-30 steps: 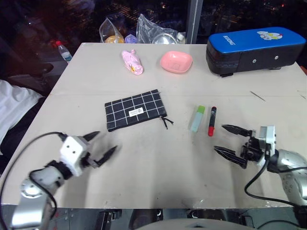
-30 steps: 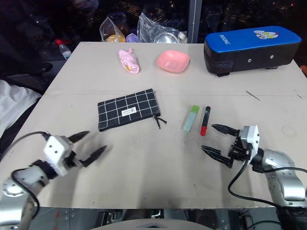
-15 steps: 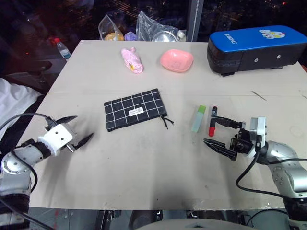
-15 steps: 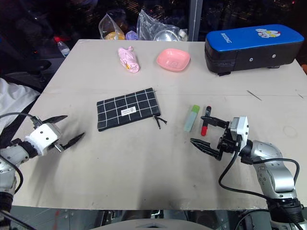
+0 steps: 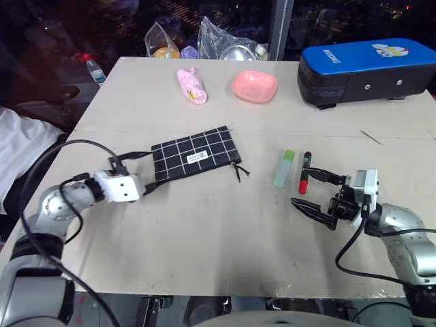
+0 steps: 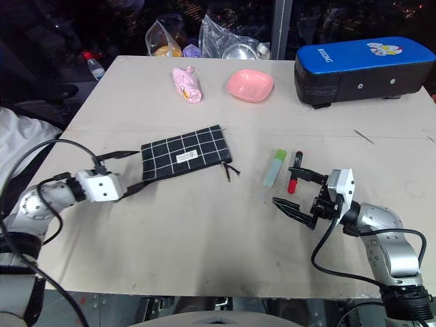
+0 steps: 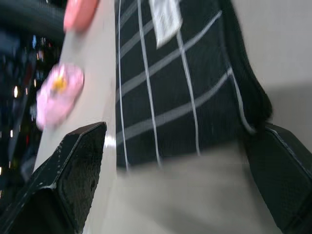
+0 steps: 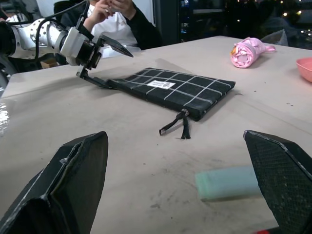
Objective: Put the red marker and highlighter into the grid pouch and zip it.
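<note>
Evenly lit table, dark surroundings

Overhead light left the tabletop (image 5: 204,231) bright with soft shadows; beyond it lay darkness with scattered points of light. The left wrist view was motion-blurred.

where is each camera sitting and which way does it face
Left and right eye views: on the head, looking forward and down at the table; left gripper at the grid pouch, right gripper open near the red marker and highlighter.
Left wrist view: along its open fingers at the pouch's end.
Right wrist view: low across the table, over the highlighter to the pouch, the left gripper and a person.
All four share the pouch.
</note>
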You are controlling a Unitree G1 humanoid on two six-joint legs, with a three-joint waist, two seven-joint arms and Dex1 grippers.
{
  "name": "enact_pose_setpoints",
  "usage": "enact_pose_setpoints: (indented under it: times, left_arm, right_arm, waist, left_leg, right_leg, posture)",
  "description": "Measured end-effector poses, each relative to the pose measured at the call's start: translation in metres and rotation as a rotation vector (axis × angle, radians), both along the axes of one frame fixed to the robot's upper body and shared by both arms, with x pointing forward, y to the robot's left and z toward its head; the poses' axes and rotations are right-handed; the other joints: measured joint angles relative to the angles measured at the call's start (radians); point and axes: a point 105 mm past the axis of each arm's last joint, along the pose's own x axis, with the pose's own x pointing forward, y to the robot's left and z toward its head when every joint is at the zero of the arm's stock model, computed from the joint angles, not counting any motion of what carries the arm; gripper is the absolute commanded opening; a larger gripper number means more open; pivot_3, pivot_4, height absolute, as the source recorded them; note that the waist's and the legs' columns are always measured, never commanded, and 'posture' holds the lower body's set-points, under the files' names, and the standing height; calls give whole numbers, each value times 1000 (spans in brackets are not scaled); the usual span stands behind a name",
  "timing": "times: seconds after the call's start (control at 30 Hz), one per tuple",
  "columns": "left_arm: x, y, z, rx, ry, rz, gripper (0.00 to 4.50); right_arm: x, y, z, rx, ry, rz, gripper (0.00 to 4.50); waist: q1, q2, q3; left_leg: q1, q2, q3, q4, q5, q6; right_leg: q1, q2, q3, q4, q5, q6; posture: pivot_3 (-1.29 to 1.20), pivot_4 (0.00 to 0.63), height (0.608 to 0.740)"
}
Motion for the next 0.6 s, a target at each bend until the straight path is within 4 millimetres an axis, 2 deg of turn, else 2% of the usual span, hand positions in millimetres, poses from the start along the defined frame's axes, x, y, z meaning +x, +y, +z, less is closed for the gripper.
enact_pose_setpoints:
  times: [0.37,0.53,0.6]
  left_arm:
    - [15,-25,2,40,-88,-79,4410]
    - [16,-56,0,7,-149,-182,4410]
    - [16,-59,1,8,-158,-192,4410]
  right_arm:
    - [1,-2,-1,-4,-4,-30,4500]
    - [1,-5,0,-3,-19,-44,4500]
    - [2,-5,1,-3,-22,-49,4500]
  waist:
    - [39,1,0]
    - [32,0,0]
    - [26,0,0]
  left_leg:
    - [0,0,-1,5,0,2]
    - [-2,0,-3,9,-1,4]
    - [-2,1,-2,9,-1,3]
  right_leg:
    - [3,1,-3,1,0,1]
    - [4,1,-2,1,1,2]
    - [4,2,-2,1,1,2]
  posture:
    - [0,150,740]
    - [0,150,740]
    - [0,150,740]
